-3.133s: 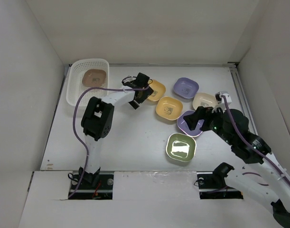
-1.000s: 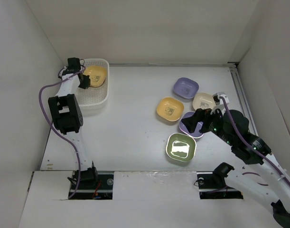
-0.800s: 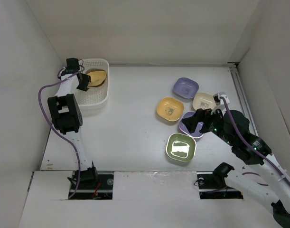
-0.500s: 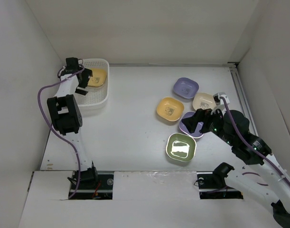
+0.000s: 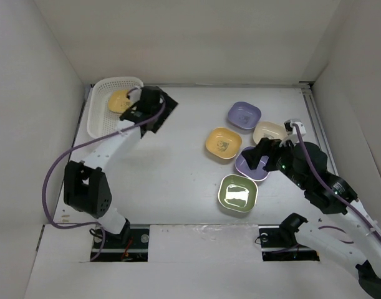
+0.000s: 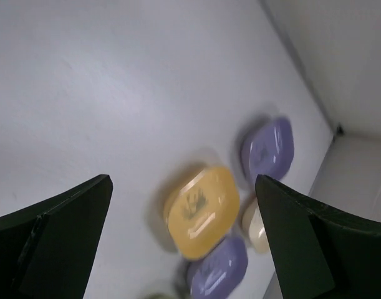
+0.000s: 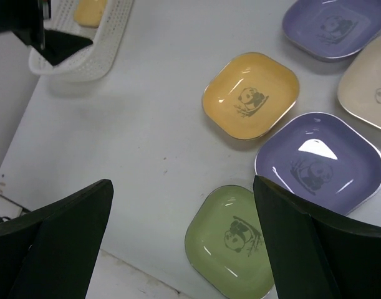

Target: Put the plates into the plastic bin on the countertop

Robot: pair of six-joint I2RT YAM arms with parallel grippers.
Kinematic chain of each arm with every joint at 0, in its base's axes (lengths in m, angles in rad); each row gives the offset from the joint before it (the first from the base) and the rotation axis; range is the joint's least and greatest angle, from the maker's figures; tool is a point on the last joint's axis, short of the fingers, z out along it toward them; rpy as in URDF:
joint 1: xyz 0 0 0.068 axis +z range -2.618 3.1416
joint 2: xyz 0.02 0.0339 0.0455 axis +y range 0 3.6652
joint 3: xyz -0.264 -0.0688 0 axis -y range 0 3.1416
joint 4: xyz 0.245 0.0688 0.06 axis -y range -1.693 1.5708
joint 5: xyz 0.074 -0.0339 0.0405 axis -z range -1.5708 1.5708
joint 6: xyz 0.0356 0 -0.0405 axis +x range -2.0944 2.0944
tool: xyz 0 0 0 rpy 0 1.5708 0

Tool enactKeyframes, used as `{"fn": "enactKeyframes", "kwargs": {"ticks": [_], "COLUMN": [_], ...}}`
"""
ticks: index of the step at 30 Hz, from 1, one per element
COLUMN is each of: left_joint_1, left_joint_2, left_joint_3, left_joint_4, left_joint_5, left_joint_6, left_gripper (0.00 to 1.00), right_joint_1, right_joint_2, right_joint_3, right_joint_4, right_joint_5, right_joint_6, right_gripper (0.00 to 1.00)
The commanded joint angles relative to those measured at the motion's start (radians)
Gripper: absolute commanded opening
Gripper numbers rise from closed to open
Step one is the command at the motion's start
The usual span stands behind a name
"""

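Note:
The white mesh plastic bin (image 5: 101,118) stands at the far left and holds a yellow plate (image 5: 120,99); it also shows in the right wrist view (image 7: 84,47). My left gripper (image 5: 159,112) is open and empty, just right of the bin above the countertop (image 5: 178,168). To the right lie a yellow plate (image 5: 222,142), two lavender plates (image 5: 244,114) (image 5: 249,167), a cream plate (image 5: 268,132) and a green plate (image 5: 237,193). My right gripper (image 5: 259,156) hovers open and empty over the near lavender plate (image 7: 320,162). No brown plate is in view.
White walls enclose the countertop on the left, back and right. The left wrist view looks across bare surface toward the yellow plate (image 6: 201,212) and a lavender plate (image 6: 268,148). The green plate (image 7: 237,240) lies close to the front edge.
My left gripper has let go of the yellow plate in the bin and swung right, out over the countertop. The right arm has barely moved.

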Motion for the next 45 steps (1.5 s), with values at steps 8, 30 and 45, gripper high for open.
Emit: {"fn": "enactKeyframes", "kwargs": {"ticks": [8,30,45], "left_joint_1": [-0.454,-0.445,-0.323], "left_joint_2": [0.022,0.447,0.418], "left_joint_3": [-0.151,0.105,0.137], "left_joint_4": [0.024,-0.072,-0.163], "left_joint_5": [-0.148,-0.157,-0.2], "left_joint_6": [-0.342,-0.459,-0.376], "left_gripper": [0.99,0.65,0.0], "right_joint_1": [-0.007,-0.007,-0.007], "right_joint_2": [-0.015,-0.184,-0.184], "right_joint_3": [0.148,0.055,0.075], "right_joint_4": [-0.08,-0.009,-0.009], "right_joint_5": [0.206,0.018,0.029], "right_joint_6": [0.081,0.081,0.072], "right_gripper": [1.0,1.0,1.0]}}
